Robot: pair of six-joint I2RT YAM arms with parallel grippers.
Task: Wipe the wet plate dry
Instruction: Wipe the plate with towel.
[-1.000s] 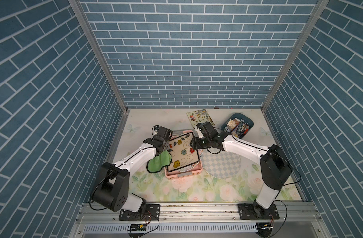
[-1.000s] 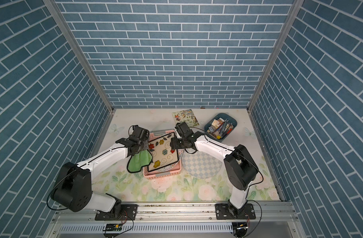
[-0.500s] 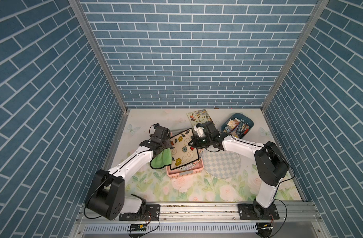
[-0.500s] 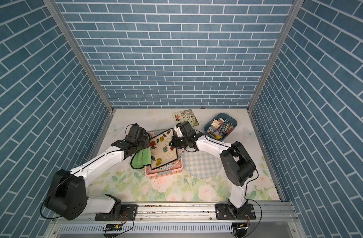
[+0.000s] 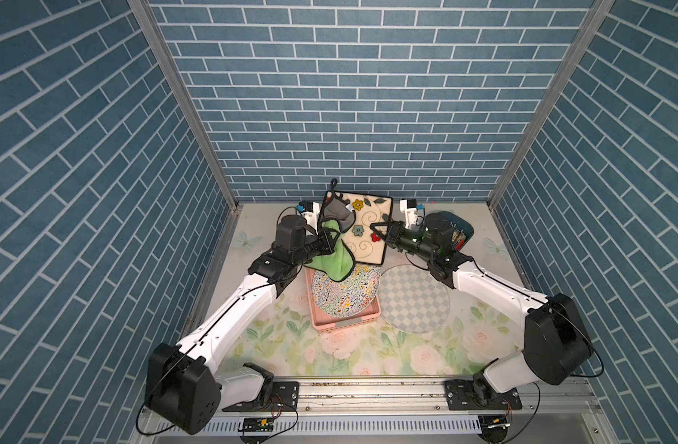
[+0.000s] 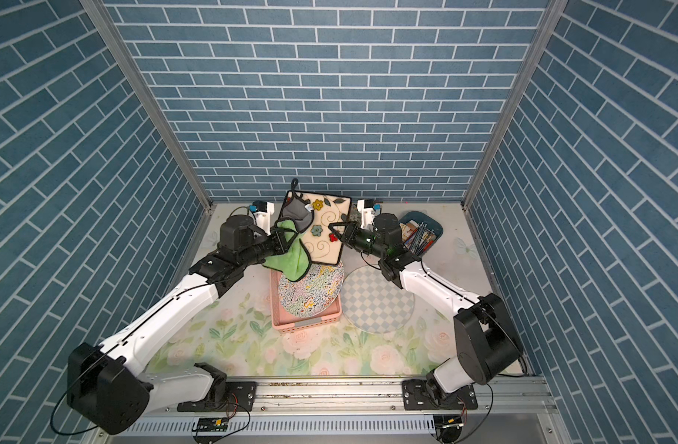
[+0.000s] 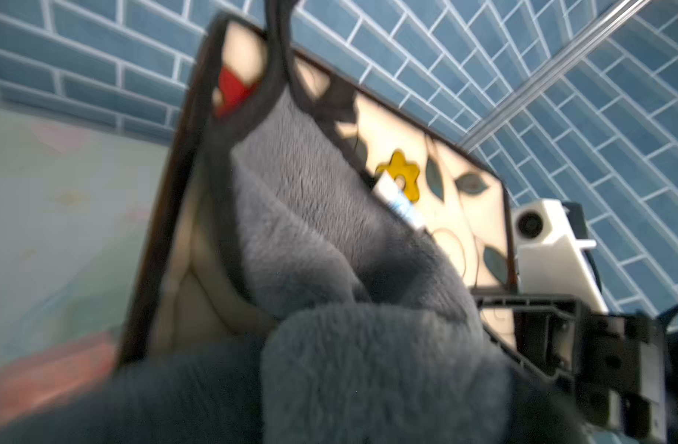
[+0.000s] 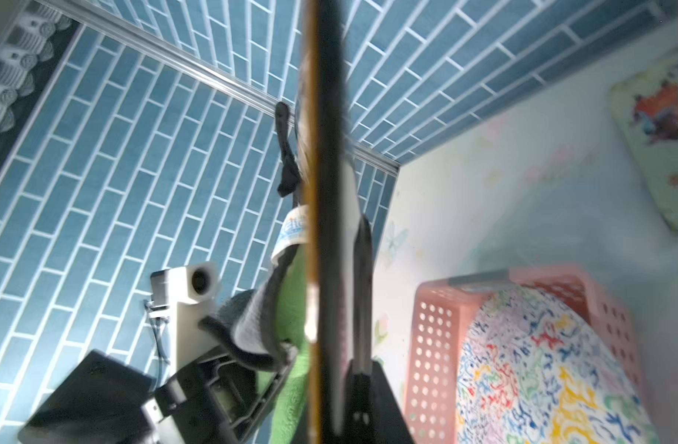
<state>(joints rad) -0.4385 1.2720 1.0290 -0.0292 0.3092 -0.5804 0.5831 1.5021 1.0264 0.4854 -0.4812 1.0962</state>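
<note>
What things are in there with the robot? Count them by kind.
Plates: 2, square flowered plate, round squiggly plate
Cloths: 1, green-grey cloth
Baskets: 1, pink basket
Trays: 1, blue tray
Mats: 2, round checked mat, small flowered mat
Total: 7

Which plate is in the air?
The square cream flowered plate, gripped by the right hand; the round squiggly plate sits in the pink basket, the round checked plate on the table.

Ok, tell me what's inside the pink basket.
A round plate leans inside the basket. The hanging green cloth and the raised square plate hide its far end; the floor beneath is covered too.
</note>
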